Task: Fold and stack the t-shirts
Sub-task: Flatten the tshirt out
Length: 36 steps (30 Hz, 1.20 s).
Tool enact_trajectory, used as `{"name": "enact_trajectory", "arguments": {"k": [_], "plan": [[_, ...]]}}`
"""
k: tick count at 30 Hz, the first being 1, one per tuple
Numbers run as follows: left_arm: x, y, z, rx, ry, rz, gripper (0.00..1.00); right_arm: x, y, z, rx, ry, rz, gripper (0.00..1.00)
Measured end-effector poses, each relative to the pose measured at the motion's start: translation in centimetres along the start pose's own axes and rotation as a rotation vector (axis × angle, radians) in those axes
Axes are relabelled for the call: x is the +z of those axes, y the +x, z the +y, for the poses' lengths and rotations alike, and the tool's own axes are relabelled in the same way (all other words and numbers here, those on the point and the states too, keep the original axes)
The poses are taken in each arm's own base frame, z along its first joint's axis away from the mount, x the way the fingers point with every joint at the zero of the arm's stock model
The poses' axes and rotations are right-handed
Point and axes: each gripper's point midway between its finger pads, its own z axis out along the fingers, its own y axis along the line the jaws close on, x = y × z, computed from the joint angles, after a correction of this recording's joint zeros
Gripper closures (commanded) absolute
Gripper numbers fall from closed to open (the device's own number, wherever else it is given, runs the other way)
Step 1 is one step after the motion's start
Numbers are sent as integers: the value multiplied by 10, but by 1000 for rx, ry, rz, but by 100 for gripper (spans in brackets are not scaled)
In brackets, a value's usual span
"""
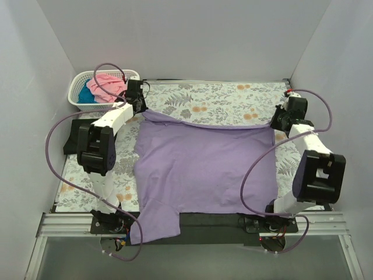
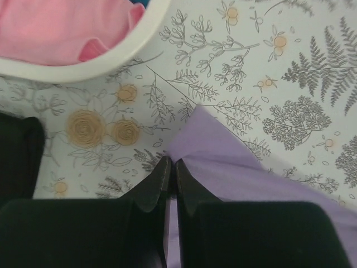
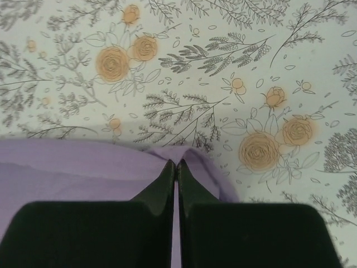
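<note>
The lavender purple t-shirt point(image 1: 204, 166) lies spread over the floral cloth, one sleeve hanging over the near edge. My left gripper point(image 1: 140, 105) is shut on its far left corner; in the left wrist view the fingers point(image 2: 170, 167) pinch purple fabric point(image 2: 234, 162). My right gripper point(image 1: 278, 119) is shut on the far right corner; in the right wrist view the gripper point(image 3: 176, 166) pinches the shirt's edge point(image 3: 83, 164). A pink t-shirt point(image 1: 108, 86) and a teal blue t-shirt point(image 1: 86, 95) sit in the basket. The black t-shirt lies folded at the left edge.
The white lattice basket point(image 1: 78, 102) stands at the far left corner; its rim point(image 2: 111, 58) shows in the left wrist view. The grey-and-orange floral cloth point(image 1: 221, 99) covers the table. The black t-shirt lies at the left edge. White walls enclose three sides.
</note>
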Motion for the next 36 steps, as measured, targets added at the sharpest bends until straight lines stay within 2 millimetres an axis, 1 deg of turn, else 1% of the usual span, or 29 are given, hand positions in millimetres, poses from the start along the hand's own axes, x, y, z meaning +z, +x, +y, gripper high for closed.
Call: {"name": "enact_trajectory", "arguments": {"k": [1, 2, 4, 5, 6, 9, 13, 16, 18, 20, 22, 26, 28, 31, 34, 36], "plan": [[12, 10, -2, -4, 2, 30, 100, 20, 11, -5, 5, 9, 36, 99], [20, 15, -4, -7, 5, 47, 100, 27, 14, -6, 7, 12, 45, 99], [31, 20, -7, -16, 14, 68, 100, 46, 21, -10, 10, 18, 75, 99], [34, 20, -8, -22, 20, 71, 100, 56, 22, -11, 11, 20, 81, 99], [36, 18, -10, -29, 26, 71, 100, 62, 22, -13, 10, 23, 84, 99], [37, 6, -15, -47, 50, 53, 100, 75, 14, -15, 3, 32, 69, 99], [32, -10, -26, -76, 97, 32, 100, 82, -5, -21, -6, 55, 25, 99], [26, -15, -33, -99, 127, 41, 100, 81, -15, -29, -7, 92, -4, 99], [18, -20, -35, -112, 142, 41, 100, 79, -17, -33, -8, 114, -11, 99], [4, -30, -36, -118, 152, 23, 100, 77, -20, -37, -15, 134, -20, 99], [-10, -49, -38, -123, 164, -14, 100, 76, -23, -39, -23, 142, -27, 99], [-34, -100, -46, -127, 204, -133, 100, 75, -32, -38, -28, 141, -45, 99], [-40, -114, -50, -125, 217, -166, 100, 75, -35, -37, -28, 140, -53, 99], [-45, -121, -59, -108, 234, -190, 100, 77, -38, -38, -29, 144, -61, 99], [-41, -115, -68, -88, 245, -183, 100, 82, -41, -41, -32, 160, -65, 99], [-33, -111, -75, -81, 249, -178, 100, 87, -41, -45, -35, 178, -62, 98]]}}
